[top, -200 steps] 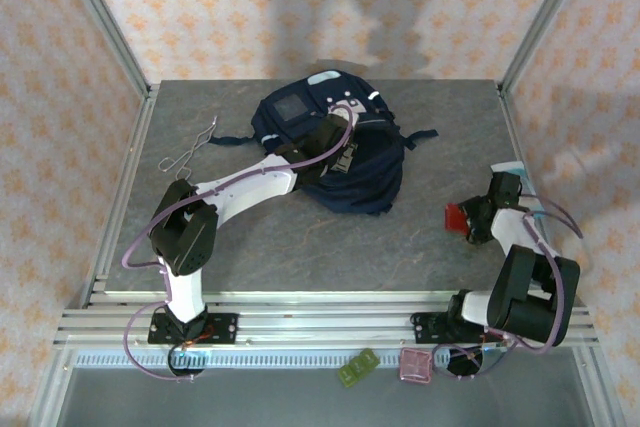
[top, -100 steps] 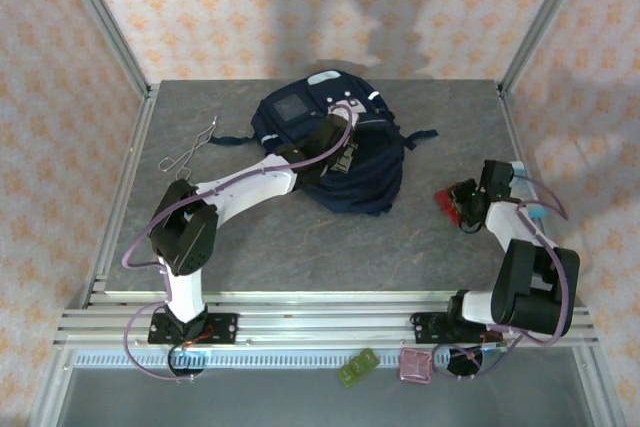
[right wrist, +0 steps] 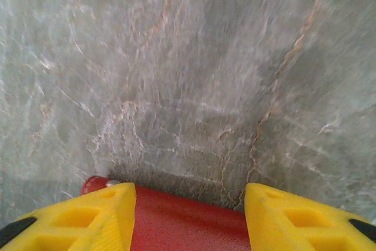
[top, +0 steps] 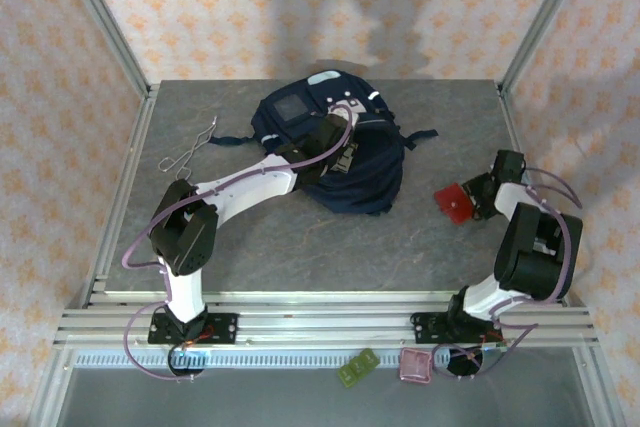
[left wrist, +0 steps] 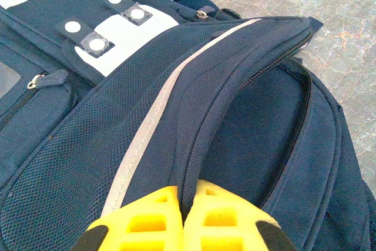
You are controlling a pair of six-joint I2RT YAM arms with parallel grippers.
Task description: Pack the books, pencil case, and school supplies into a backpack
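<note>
The backpack lies at the rear centre of the table, with its grey patch turned upward, toward the back wall. In the left wrist view its main zip is parted, and a dark interior is exposed beneath a grey-striped flap. The edge of that flap is pinched by the left gripper, whose jaws are closed tight on the fabric fold. The left arm is laid across the near left side of the backpack. White strips with round snaps are seen on the front pocket. No lettering on the backpack is large enough to be read.

The red case is found well to the right of the backpack, near the table's right edge. It is not gripped by the right gripper, whose fingers are wide open over its edge. The case is resting on the table. Bare grey tabletop lies between the red case and the backpack, and across the near half of the table.

A bent wire is placed near the left edge, apart from the backpack. A green piece and a pink piece are lodged below the front rail, off the tabletop.
</note>
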